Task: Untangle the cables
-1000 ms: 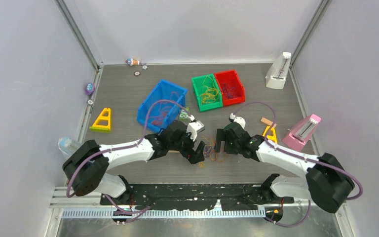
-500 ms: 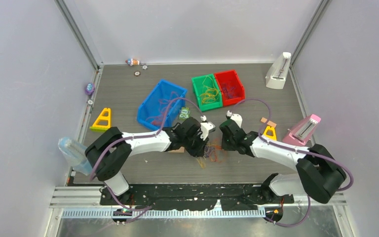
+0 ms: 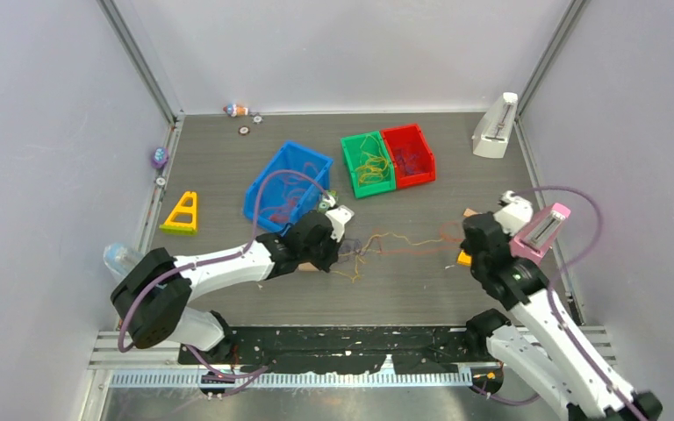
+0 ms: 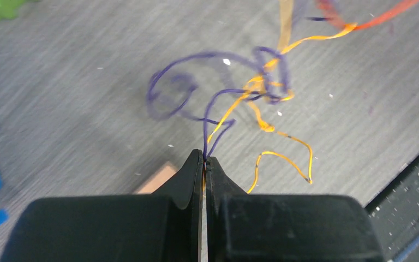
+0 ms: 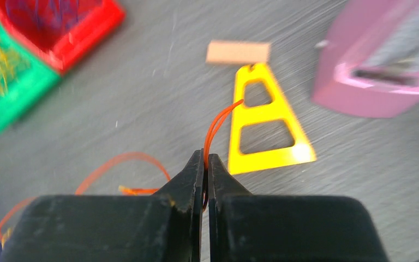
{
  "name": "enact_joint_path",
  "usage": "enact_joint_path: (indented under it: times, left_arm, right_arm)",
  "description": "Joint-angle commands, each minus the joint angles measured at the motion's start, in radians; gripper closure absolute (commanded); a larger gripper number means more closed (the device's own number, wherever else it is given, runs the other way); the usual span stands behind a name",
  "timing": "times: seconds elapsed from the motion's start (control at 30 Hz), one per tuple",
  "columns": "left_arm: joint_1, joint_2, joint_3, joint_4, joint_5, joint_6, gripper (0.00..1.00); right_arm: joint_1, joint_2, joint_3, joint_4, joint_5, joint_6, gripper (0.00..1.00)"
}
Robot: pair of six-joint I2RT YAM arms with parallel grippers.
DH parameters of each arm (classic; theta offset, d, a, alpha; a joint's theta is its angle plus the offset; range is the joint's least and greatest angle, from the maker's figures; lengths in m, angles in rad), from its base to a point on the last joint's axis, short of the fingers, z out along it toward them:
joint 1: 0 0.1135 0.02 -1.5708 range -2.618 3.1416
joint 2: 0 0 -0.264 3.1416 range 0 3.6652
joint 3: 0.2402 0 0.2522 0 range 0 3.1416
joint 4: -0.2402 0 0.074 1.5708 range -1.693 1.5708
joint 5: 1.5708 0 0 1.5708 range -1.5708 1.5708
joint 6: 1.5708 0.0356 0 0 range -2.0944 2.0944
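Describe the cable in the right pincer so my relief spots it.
Beside the pink metronome lies a yellow triangle. Just before it, the right pincer grips an orange-red cable, stretched away from the purple-and-yellow tangle.

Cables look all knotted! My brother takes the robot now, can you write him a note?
Left gripper: fingers shut on the purple cable.
Right gripper: fingers shut on the orange-red cable, stretched toward the right.
Tangle: on the table by the left gripper, purple and yellow cable knotted.
Done: some strands sit in the blue bin, green bin and red bin.
Left, likely: pull orange-red free, then part purple from yellow.
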Motion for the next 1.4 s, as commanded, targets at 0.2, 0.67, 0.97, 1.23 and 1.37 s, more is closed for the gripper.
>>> enact_joint_path:
  times: [0.2, 0.67, 0.97, 1.23, 1.37]
  left_arm:
    - [0.035, -0.009, 0.006, 0.017, -0.117, -0.033, 1.00]
    - [0.035, 0.035, 0.039, -0.035, -0.128, -0.038, 1.00]
    - [0.035, -0.107, 0.001, 0.014, -0.037, -0.035, 0.76]
    - [0.036, -0.331, 0.058, -0.192, -0.174, -0.088, 0.21]
    - [0.064, -0.459, 0.110, -0.340, -0.296, -0.126, 0.14]
  right_arm:
    - [-0.079, -0.239, 0.271, -0.194, 0.253, -0.099, 0.95]
    - [-0.079, -0.246, 0.694, -0.235, 0.413, -0.316, 0.95]
    - [-0.079, -0.154, 0.676, -0.148, -0.163, -0.387, 0.95]
    - [-0.078, 0.005, 0.598, 0.026, -0.526, -0.322, 0.95]
    - [-0.035, 0.090, 0.568, 0.154, -0.605, -0.273, 0.95]
